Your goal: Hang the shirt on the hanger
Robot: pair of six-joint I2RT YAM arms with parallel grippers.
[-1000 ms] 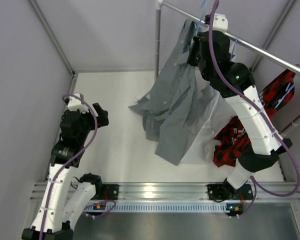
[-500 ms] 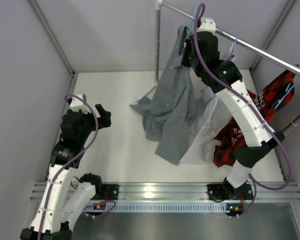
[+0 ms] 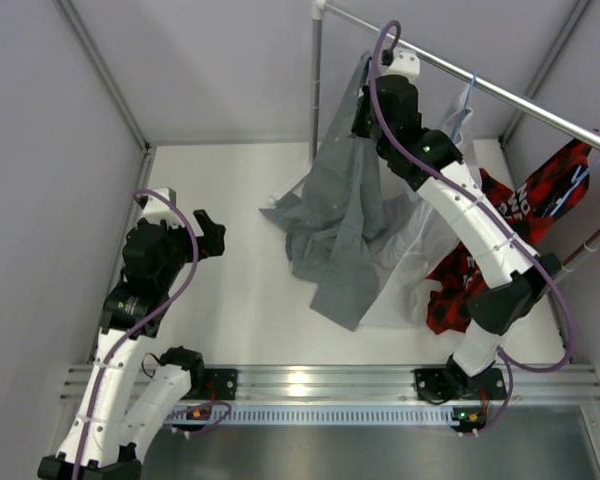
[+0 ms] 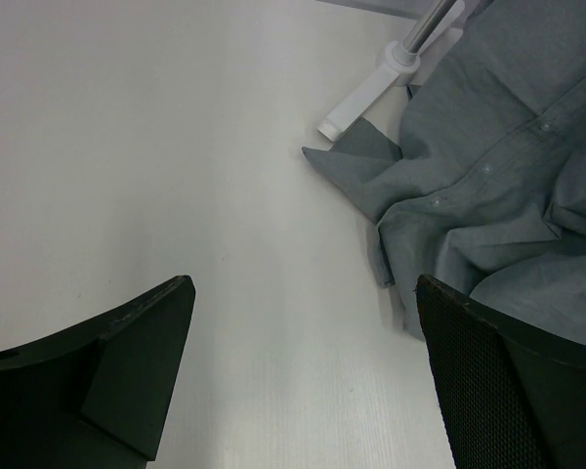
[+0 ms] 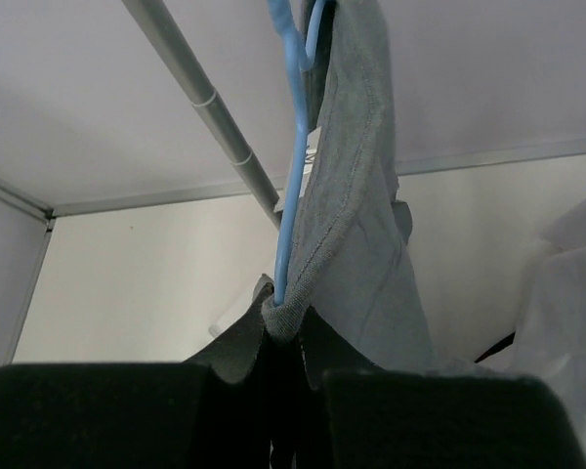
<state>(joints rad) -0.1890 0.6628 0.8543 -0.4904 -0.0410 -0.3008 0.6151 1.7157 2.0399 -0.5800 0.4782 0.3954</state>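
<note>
R claw shifted left, clamped on shirt+hanger | L claw wide

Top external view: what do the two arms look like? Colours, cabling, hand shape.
Both the left arm and right arm have white link shells with black joint housings. A purple cable loops along each. The left hand has broad black wedge fingers, one with a mesh-textured pad; the right hand is black too. No markings legible.

No legible text — none anywhere
</note>
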